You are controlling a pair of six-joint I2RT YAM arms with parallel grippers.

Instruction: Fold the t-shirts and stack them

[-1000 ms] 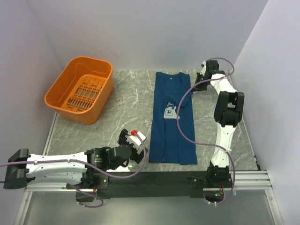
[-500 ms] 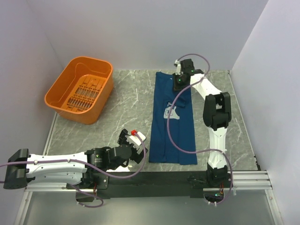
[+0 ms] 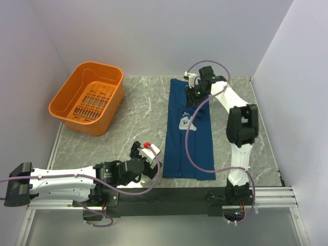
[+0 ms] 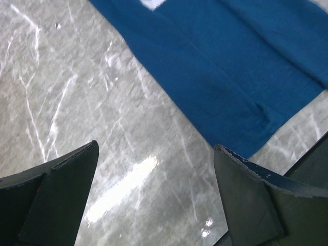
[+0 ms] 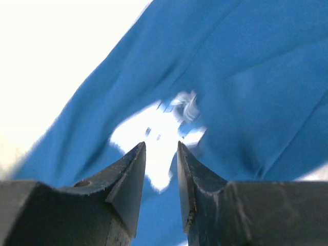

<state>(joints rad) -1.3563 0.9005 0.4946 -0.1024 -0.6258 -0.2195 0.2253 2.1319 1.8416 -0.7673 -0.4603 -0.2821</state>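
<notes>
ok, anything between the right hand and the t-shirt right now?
Nothing visible does. The right hand is over the collar end of the t-shirt, jaws slightly apart and empty; its wrist view shows only blue cloth and the pale print ahead. Its purple cable drapes across the shirt closer in, off that path.

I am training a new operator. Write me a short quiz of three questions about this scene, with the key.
1. True or false: the orange basket has no t-shirt in it.
2. The left gripper is: A) open over the table, B) shut on the t-shirt.
3. Fill in: the ___ gripper is above the t-shirt.
Key: 1 true; 2 A; 3 right gripper.
</notes>
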